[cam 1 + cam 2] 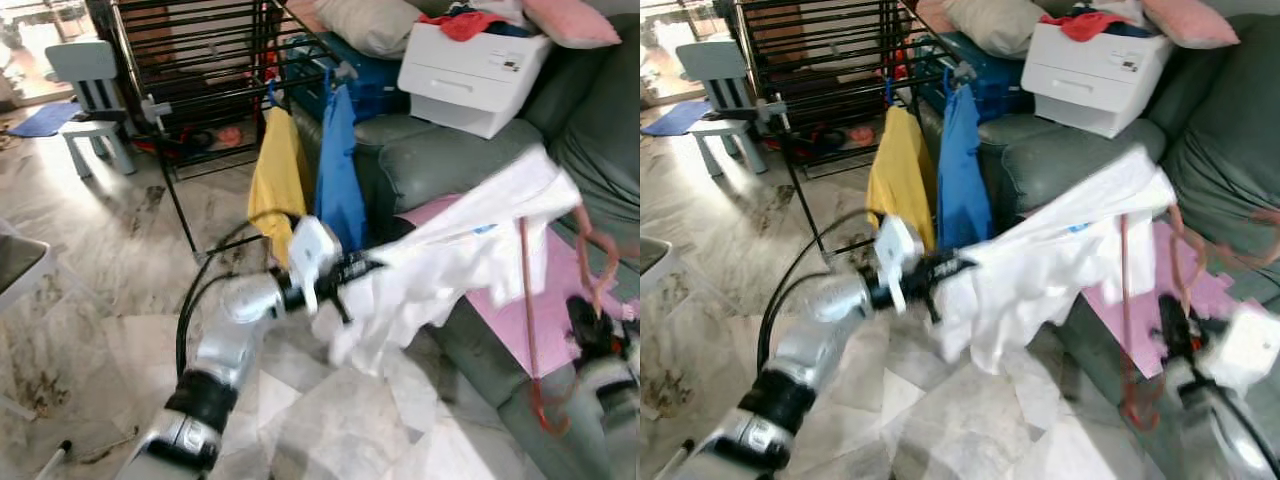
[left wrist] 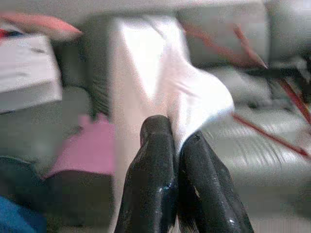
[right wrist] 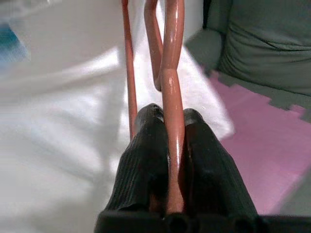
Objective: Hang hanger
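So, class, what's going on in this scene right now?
The robot stands by a green sofa holding laundry in both arms. Its left gripper is shut on a white garment, stretched out in the air. Its right gripper is shut on a reddish hanger beside the cloth. A yellow garment and a blue garment already hang on the black drying rack behind.

The scene is viewed forward and down from the head's two eyes, in which the same drying rack (image 1: 215, 60), green sofa (image 1: 450, 160) and marble floor (image 1: 120, 290) are shared. The white garment (image 2: 160, 82) is seen at close range along the left gripper (image 2: 181, 145); the red hanger (image 3: 172, 97) is viewed closer still along the right gripper (image 3: 174, 121), toward the sofa.
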